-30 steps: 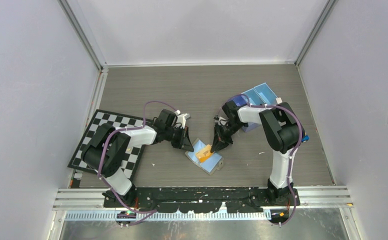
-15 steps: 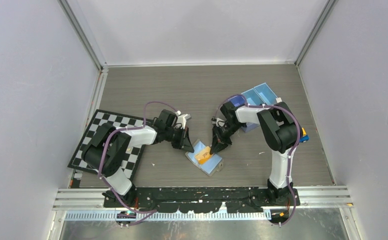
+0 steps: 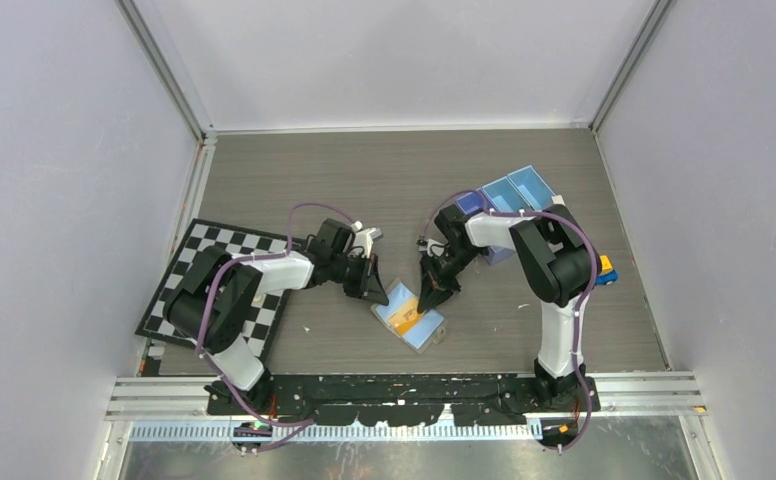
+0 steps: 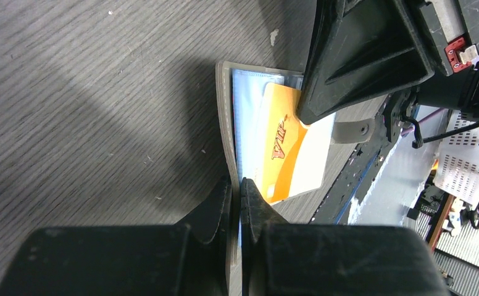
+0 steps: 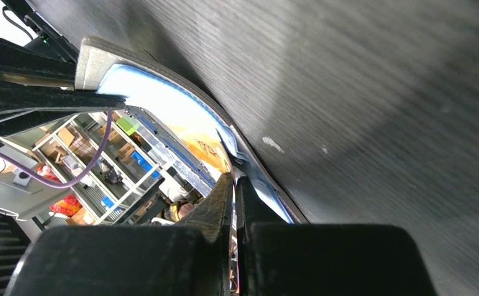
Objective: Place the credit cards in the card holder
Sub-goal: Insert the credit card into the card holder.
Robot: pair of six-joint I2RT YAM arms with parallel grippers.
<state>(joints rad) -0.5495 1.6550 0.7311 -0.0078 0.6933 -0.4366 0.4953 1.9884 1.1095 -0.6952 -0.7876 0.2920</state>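
The card holder (image 3: 416, 322) lies open on the table between the arms, grey-taupe outside and pale blue inside. My left gripper (image 3: 372, 289) is shut on its left edge; in the left wrist view (image 4: 237, 185) the jaws pinch the grey edge (image 4: 224, 117). An orange credit card (image 3: 403, 317) marked VIP, with a whitish end, lies tilted on the blue inside (image 4: 281, 145). My right gripper (image 3: 431, 297) is shut on the card's far end. In the right wrist view (image 5: 233, 180) the thin card sits between the closed pads, with the holder (image 5: 95, 58) curving beyond. No other cards show.
A blue three-compartment tray (image 3: 512, 192) stands behind the right arm. A black-and-white checkerboard (image 3: 196, 262) lies under the left arm. A small coloured object (image 3: 605, 270) sits at the right. The holder's snap tab (image 4: 352, 130) sticks out toward the near edge.
My right gripper has moved left and toward the holder with the orange card, which now lies lower and further inside the holder. The left gripper has stayed put.
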